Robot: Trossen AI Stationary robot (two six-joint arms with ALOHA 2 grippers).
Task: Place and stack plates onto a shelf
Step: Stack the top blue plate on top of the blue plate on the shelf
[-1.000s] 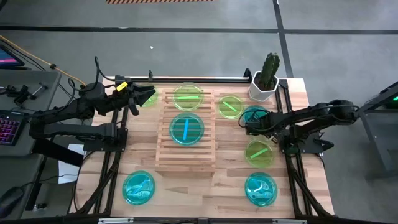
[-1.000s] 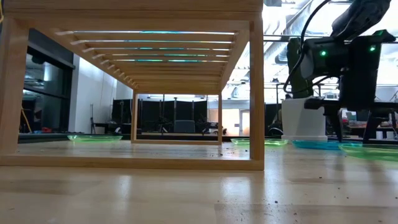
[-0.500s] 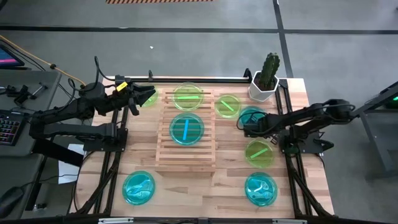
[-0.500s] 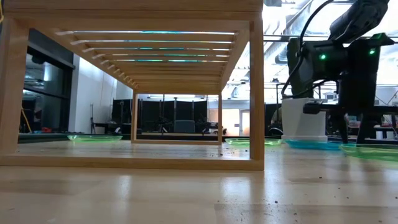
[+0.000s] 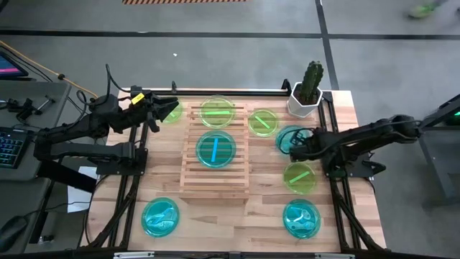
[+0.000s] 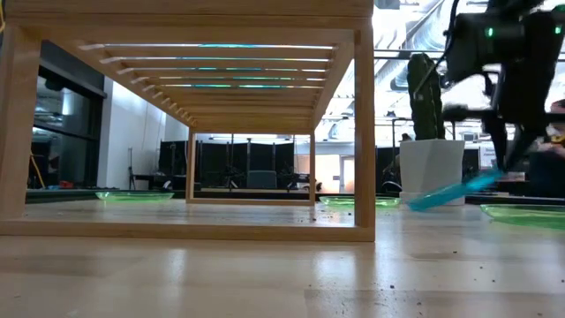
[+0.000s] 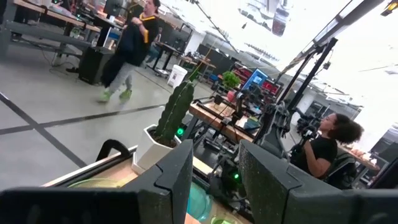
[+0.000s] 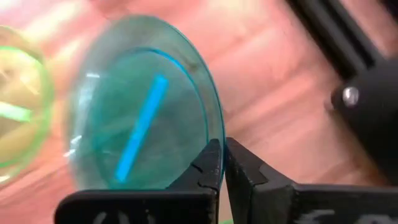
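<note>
Cyan plate [image 8: 140,121] is pinched at its rim between the right gripper [image 8: 222,163] fingers, tilted, far edge near the table. Lift clear before swinging toward the shelf [image 5: 214,162], keeping it level. Left gripper [image 5: 167,109] waits, fingers spread, beside a green plate [image 5: 172,113].

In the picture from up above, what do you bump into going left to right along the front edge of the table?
Cyan plate → front end of the shelf → another cyan plate.
</note>
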